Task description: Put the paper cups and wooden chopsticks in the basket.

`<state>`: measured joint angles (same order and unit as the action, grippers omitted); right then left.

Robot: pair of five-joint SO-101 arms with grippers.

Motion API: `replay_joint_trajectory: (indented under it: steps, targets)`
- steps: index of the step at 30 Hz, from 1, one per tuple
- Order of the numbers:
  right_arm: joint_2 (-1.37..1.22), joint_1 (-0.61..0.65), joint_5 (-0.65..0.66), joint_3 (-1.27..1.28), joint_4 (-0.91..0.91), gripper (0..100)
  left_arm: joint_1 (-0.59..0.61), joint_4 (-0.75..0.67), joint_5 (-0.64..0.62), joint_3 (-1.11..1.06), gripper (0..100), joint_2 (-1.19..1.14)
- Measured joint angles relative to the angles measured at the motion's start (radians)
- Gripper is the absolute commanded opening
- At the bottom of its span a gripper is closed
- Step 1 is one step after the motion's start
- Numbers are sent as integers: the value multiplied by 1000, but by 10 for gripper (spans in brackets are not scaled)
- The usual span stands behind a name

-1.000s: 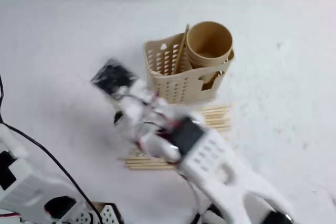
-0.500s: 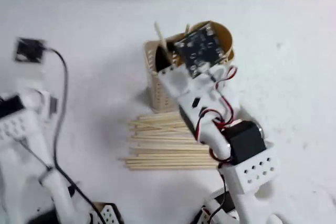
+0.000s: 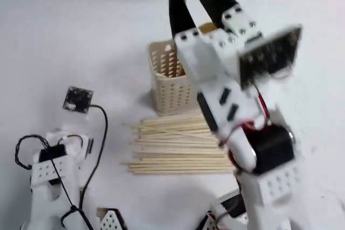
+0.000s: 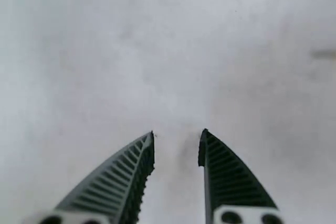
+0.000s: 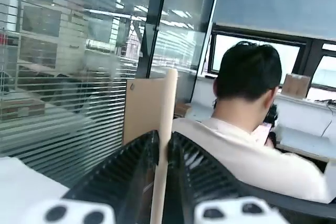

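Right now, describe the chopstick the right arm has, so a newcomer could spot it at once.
Find the cream basket in the middle of the table, with a pile of chopsticks lying flat beside it, toward the arms. Above the basket, the raised right arm's jaws pinch a single chopstick. Unlike the pile, it's up off the table.

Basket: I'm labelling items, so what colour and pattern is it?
Cream basket, walls dotted with rows of small holes; clearest in the high view.

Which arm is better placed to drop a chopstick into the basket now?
Right. The right gripper is shut on a chopstick, raised by the basket. The left gripper is open and empty over the table, farther from the basket.
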<state>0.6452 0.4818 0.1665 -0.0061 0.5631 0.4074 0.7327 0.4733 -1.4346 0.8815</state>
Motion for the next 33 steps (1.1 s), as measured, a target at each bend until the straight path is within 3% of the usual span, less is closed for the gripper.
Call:
replay_joint_trajectory:
  steps: [8, 14, 21, 24, 29, 33]
  targets:
    - [-215, 0, -58, -29, -38, 17, -6, -11, 0, -55, 155, 97]
    - [-238, 0, -60, 20, -38, 22, -5, -14, 0, -86, 155, 161]
    - [-244, -25, -66, 193, -26, 183, -5, -14, 0, -109, 155, 218]
    - [-244, -40, -66, 232, -21, 190, -5, -14, 0, -121, 155, 236]
    - [-181, -94, -66, 273, 77, 190, -5, -14, 0, -123, 155, 244]
    - [-64, -118, -57, 305, 258, 190, -5, -14, 0, -123, 155, 244]
